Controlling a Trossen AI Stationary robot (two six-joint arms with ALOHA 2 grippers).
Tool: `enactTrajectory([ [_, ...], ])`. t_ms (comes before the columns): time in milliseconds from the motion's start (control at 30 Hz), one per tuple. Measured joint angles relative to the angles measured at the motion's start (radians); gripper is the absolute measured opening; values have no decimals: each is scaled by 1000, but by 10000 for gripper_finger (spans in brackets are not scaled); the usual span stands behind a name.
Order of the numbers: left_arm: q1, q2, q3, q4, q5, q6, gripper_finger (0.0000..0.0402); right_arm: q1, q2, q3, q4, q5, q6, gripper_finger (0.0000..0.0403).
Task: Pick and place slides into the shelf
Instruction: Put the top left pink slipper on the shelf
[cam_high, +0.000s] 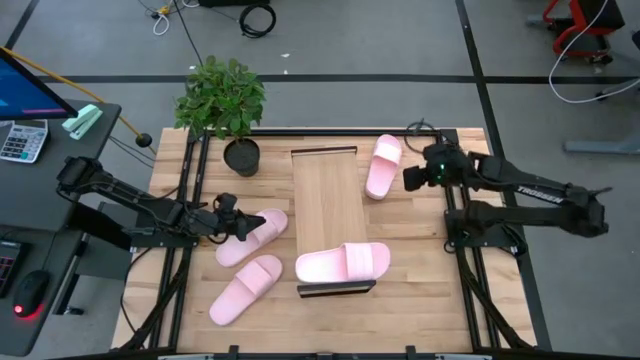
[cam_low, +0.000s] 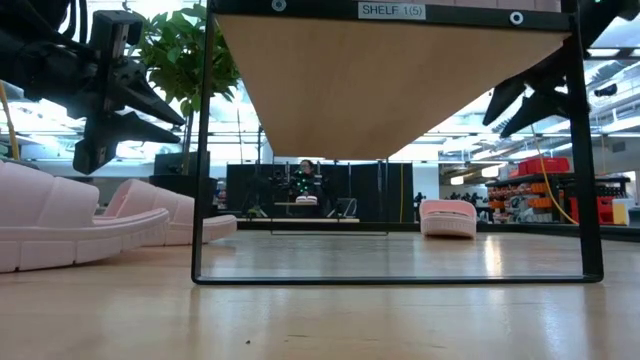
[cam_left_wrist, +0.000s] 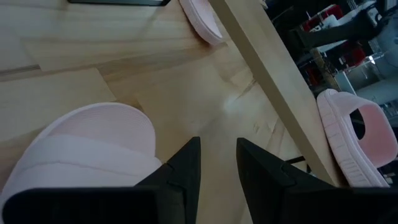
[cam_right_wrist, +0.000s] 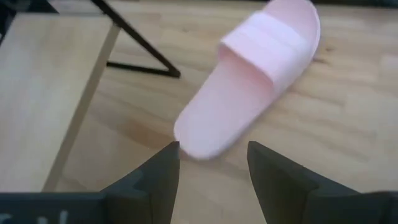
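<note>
Your left gripper (cam_high: 236, 222) hovers narrow-gapped over slide (cam_high: 252, 236) beside shelf (cam_high: 326, 205); your right gripper (cam_high: 410, 177) half open near far slide (cam_high: 383, 166).

One pink slide (cam_high: 343, 263) lies across the wooden shelf (cam_high: 325, 200); three lie on the table beside it.

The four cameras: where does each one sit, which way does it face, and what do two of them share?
High: overhead, straight down; both arms, shelf.
Low: tabletop level, facing under the shelf; arms hang in from above.
Left wrist: on the left arm, over a slide; own open left jaws.
Right wrist: facing another slide; own open right jaws.
That slide also shows from overhead.
</note>
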Motion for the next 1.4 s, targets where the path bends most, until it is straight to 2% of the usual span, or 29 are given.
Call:
enactTrajectory([
  [233,0,0,0,-6,-1,0,107,-203,66,0,103,-186,-127,194],
  [500,0,0,0,-6,-1,1,107,-299,166,0,162,-344,-207,192],
  [733,0,0,0,-6,-1,1,107,-312,222,0,174,-381,-253,189],
  [933,0,0,0,-14,0,-2,107,-312,221,0,174,-384,-260,188],
  [1033,-1,0,1,-82,34,-102,107,-312,219,0,173,-387,-260,186],
  [1167,-4,0,1,-178,158,-267,107,-311,219,0,173,-390,-260,185],
  [1400,-36,0,18,-191,233,-413,104,-310,219,0,173,-392,-260,185],
])
